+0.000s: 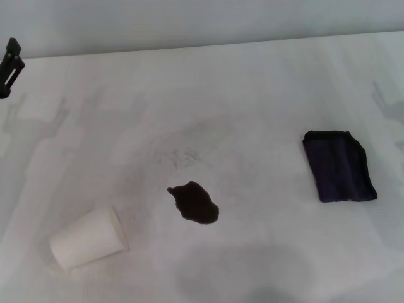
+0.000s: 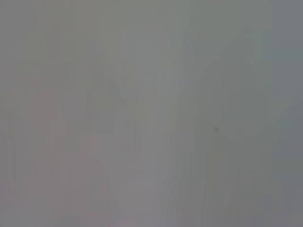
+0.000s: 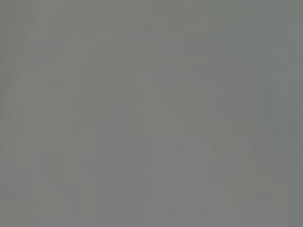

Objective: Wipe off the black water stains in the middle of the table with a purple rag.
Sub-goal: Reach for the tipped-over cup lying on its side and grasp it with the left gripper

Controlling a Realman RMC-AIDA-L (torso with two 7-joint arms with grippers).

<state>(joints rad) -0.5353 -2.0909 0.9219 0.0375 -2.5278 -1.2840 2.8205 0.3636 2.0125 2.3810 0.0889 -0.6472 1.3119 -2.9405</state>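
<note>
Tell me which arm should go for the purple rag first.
Right, most likely. The purple rag lies on the table's right side, right of the black water stains. The left hand shows only at the far left edge; the right hand is out of view.

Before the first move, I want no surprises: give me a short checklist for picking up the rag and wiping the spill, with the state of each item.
1. Rag free to grasp: ok. It lies flat on the table on the robot's right, nothing on it.
2. Stain in view: ok, mid-table, one dark blotch, unwiped.
3. Rag apart from the stain: ok, bare table lies between them.
4. Wipe area free: not ok. A white cup lies tipped over, left of the stain.
5. Left gripper out of the way: ok, at the far left edge; open.
6. Right gripper ready: cannot tell, not in view.
</note>
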